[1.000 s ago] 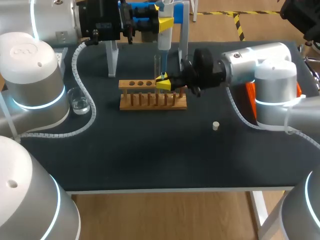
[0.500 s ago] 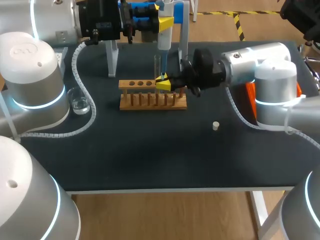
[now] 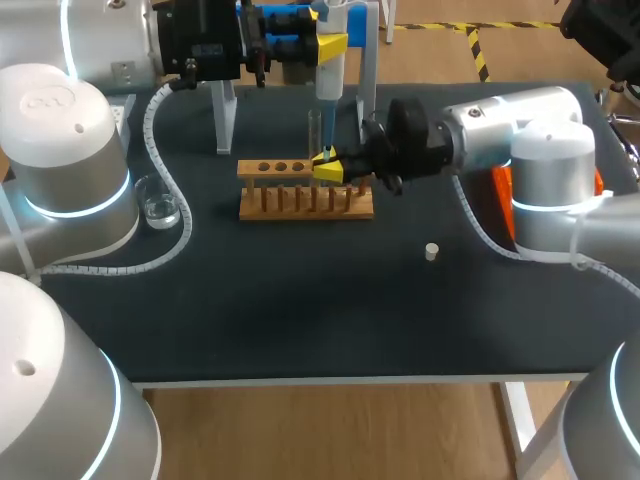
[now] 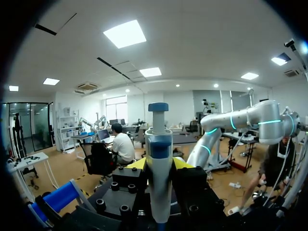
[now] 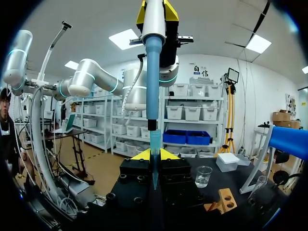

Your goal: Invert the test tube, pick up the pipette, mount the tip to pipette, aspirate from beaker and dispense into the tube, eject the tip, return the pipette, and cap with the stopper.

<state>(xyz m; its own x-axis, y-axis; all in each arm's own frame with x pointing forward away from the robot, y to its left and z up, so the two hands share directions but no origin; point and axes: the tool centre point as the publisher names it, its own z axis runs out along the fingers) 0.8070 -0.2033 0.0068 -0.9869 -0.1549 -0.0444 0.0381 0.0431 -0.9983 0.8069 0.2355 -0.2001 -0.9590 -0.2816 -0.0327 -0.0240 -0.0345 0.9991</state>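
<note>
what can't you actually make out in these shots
- Liquid in the tube: head view, too small and clear; the right tool covers its lower end.
- What the orange thing is: head view, mostly behind the right arm.
- Lower end of the pipette: left wrist view, hidden by the left tool.

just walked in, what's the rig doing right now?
The left gripper is shut on the pipette and holds it upright, tip down, over the wooden rack. The right gripper grips a pipette tip upright, right under the pipette. The pipette's lower end appears to meet the tip, so this looks like the tip-mounting step. The beaker sits off to the rack's left, and the stopper lies loose on the table, so the tube is not yet capped.
</note>
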